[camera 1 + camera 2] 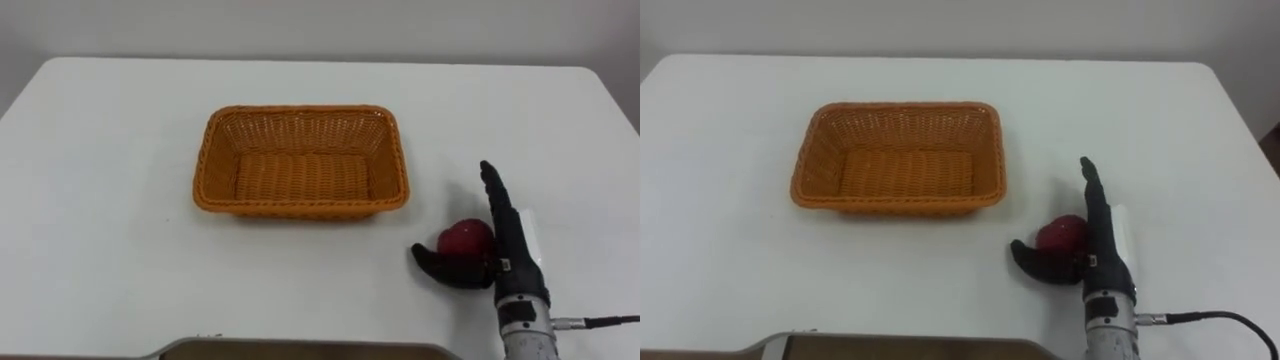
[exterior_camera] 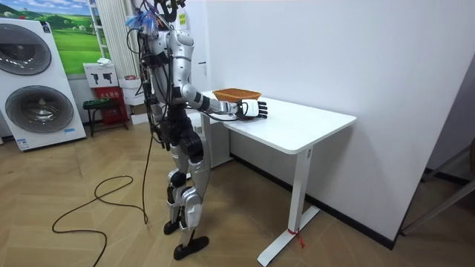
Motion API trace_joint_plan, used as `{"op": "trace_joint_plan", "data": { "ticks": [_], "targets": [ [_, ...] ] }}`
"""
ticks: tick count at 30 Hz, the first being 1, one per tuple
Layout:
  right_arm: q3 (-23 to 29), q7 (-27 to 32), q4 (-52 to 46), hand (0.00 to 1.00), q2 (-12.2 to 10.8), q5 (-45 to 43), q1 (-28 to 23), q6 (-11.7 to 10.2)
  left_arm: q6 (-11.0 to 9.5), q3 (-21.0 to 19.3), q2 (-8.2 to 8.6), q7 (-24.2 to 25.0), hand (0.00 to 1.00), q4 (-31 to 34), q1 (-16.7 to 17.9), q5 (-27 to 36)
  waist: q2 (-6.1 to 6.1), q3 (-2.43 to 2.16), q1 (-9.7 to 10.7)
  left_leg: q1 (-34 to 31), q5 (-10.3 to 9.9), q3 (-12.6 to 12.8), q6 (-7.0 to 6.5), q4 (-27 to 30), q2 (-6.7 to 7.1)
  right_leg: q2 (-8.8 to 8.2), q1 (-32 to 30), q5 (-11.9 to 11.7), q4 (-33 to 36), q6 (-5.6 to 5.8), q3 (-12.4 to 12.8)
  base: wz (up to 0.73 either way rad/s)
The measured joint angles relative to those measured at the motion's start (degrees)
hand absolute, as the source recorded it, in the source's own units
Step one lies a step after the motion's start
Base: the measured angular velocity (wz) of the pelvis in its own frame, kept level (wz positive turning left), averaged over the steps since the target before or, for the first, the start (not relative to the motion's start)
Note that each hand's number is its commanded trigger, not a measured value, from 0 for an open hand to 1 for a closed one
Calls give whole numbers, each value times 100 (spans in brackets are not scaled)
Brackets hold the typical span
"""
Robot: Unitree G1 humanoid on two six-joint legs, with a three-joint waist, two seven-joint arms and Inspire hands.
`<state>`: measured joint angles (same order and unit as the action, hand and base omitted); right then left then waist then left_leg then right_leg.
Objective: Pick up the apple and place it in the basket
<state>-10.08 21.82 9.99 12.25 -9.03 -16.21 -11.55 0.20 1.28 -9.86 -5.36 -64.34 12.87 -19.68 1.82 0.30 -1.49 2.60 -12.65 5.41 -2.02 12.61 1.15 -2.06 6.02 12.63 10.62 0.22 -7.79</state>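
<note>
A red apple (image 1: pixel 466 238) lies on the white table (image 1: pixel 100 200), to the right of and nearer than an orange wicker basket (image 1: pixel 300 209), which holds nothing. My right hand (image 1: pixel 510 245) rests edge-up against the apple's right side. Its fingers (image 1: pixel 494 190) point straight away from me and its thumb (image 1: pixel 435 266) reaches across the apple's near side. The hand is open around the apple, which still sits on the table. In the room view my right hand (image 2: pixel 256 109) is stretched over the table beside the basket (image 2: pixel 236 94).
The table's far edge meets a pale wall. I stand at the table's long side (image 2: pixel 223 122). Washing machines (image 2: pixel 37 81) and a small stool stand behind me.
</note>
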Motion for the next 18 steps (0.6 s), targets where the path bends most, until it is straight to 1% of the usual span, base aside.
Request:
{"op": "trace_joint_plan", "data": {
  "ticks": [1,2,3,4,5,6,10,13,15,18],
  "targets": [
    [0,-6,52,0,-11,-25,1,-44,0,5,0,0,0,6,-9,0,8,1,6,-4,-1,1,1,-4,-32,1,-6,0,1,0,-2,0],
    [0,-12,61,5,-17,-33,-2,-50,0,5,0,-2,0,12,-12,0,13,3,6,-4,-1,1,1,-4,-33,2,-7,0,1,0,-3,0],
    [0,-33,64,16,-29,-51,-3,-52,-1,5,0,-7,0,16,-27,0,21,-3,5,-5,-1,1,2,-6,-34,2,-9,-1,2,-1,-5,0],
    [0,-53,72,47,-35,-56,-7,-52,-1,5,0,-11,0,16,-40,0,27,-7,4,-6,-2,1,2,-9,-34,2,-7,-2,2,-3,-5,0],
    [0,-65,73,98,-35,-57,-11,-52,-1,5,0,-13,0,17,-48,0,29,-8,4,-7,-2,2,2,-10,-34,2,-7,-2,3,-3,-5,0],
    [0,-72,100,100,-37,-62,-14,-81,-1,5,-2,-16,0,20,-58,-1,35,-13,8,-5,-1,3,2,-9,-34,2,-6,-4,4,-3,-4,0],
    [77,48,287,100,-36,-231,-15,-184,-1,1,-12,-19,0,24,-26,-5,78,-62,27,7,-2,5,2,6,-35,6,1,-4,2,-3,-5,0],
    [238,92,382,100,-37,-423,11,-217,-3,1,-17,-19,0,35,-25,-4,82,-64,41,13,-2,8,2,10,-36,6,7,-6,2,-5,-4,0],
    [268,147,496,100,-30,-498,61,-277,-4,2,-28,-25,0,35,-27,-4,81,-64,52,19,-1,8,2,11,-39,8,20,-6,2,-5,-8,0],
    [300,200,515,100,-32,-503,66,-281,-5,4,-30,-44,0,35,-35,-4,79,-63,66,19,-4,7,7,9,-40,13,43,-6,2,-5,-16,0]
  ]
}}
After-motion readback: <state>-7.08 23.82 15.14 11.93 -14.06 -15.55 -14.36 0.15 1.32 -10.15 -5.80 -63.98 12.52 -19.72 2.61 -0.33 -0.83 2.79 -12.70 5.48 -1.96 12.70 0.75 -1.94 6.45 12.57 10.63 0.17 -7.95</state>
